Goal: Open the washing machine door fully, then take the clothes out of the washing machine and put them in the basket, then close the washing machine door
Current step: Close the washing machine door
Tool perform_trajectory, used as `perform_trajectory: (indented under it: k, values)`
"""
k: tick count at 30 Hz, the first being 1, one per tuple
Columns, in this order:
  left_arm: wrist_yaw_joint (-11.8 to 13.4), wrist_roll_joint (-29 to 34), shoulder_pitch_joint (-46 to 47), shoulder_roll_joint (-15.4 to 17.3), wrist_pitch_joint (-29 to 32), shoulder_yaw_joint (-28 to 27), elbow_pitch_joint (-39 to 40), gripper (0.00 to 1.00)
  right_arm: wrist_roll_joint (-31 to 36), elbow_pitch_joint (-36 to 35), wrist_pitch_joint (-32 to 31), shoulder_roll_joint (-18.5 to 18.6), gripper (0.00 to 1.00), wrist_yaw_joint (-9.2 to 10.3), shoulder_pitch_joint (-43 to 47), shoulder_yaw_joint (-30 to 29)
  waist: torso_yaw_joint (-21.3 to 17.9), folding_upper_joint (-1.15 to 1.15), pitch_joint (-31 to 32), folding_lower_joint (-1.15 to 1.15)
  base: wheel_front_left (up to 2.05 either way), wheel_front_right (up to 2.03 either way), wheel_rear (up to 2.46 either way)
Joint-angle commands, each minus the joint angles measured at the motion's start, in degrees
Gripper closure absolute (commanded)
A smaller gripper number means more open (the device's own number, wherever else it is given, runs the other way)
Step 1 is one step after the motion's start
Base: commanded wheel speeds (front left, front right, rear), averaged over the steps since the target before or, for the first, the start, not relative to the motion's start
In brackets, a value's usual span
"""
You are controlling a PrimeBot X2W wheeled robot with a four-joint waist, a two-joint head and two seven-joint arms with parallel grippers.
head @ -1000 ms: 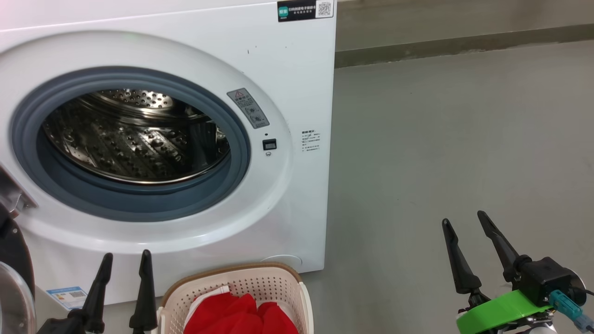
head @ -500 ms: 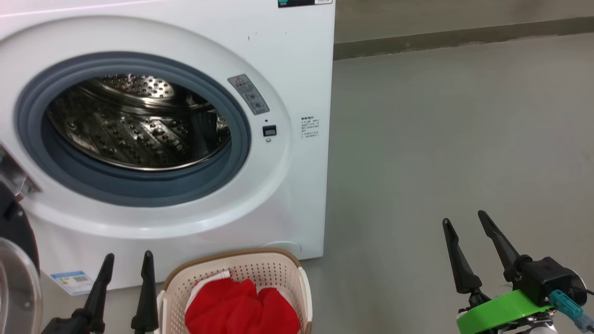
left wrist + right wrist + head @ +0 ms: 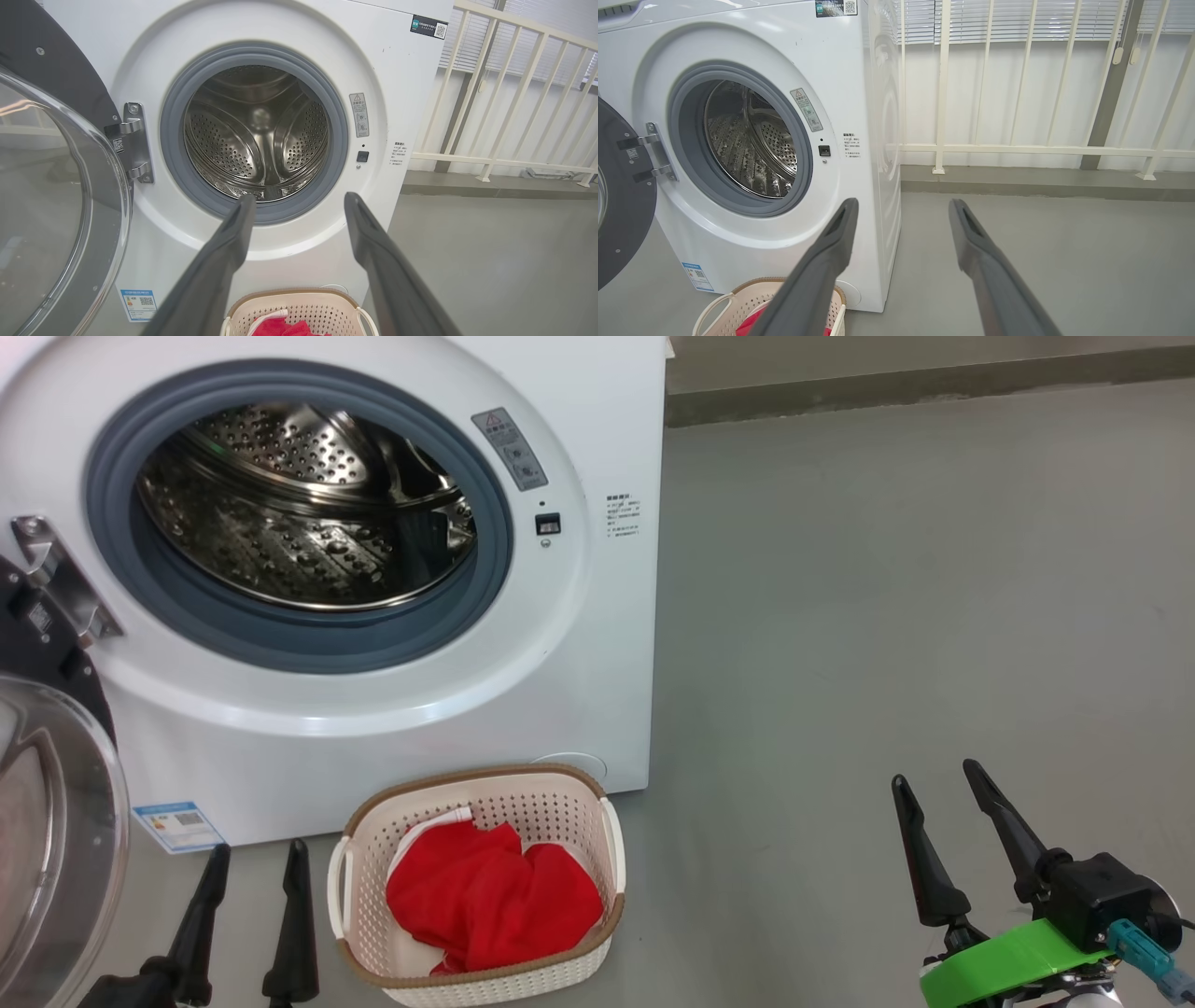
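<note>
Now, with the clothes in the basket at lower centre, my left gripper, spread wide and empty, should get behind the washing machine door at the left edge and push it smoothly shut.

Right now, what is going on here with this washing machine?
A two-armed robot is unloading the washer. The drum looks empty and the red clothes lie in the basket on the floor before it. The door stands open at the left. The left fingers and right fingers are open and hold nothing. Closing the door is what remains.
</note>
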State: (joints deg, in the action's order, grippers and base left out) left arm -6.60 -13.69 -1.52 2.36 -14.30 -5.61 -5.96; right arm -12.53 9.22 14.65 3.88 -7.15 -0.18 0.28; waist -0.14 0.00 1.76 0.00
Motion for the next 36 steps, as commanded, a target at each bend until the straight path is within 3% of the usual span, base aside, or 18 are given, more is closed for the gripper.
perform_trajectory:
  k: [1, 17, 36]
  values:
    - [-0.3, -0.3, 1.7, 0.5, -0.7, -1.8, 1.4, 0.00, 0.0, -1.3, 0.3, 0.7, 0.00, -0.34, -1.4, 0.7, 0.1, 0.00, 0.0, 0.00, -0.62, 0.62, 0.00]
    - [-0.4, -0.1, 1.8, 0.5, -0.7, -2.0, 1.3, 0.00, -0.1, -1.2, 0.3, 0.5, 0.00, -0.34, -1.1, 1.1, 2.7, 0.00, 0.0, 0.00, -0.07, 0.07, 0.00]
    - [0.4, 2.0, 1.1, 0.5, -0.7, -2.4, 2.2, 0.00, -0.8, -1.1, 0.3, 0.3, 0.00, -0.34, -1.6, 4.5, 16.3, 0.00, 0.6, 0.00, 0.00, 0.00, 0.00]
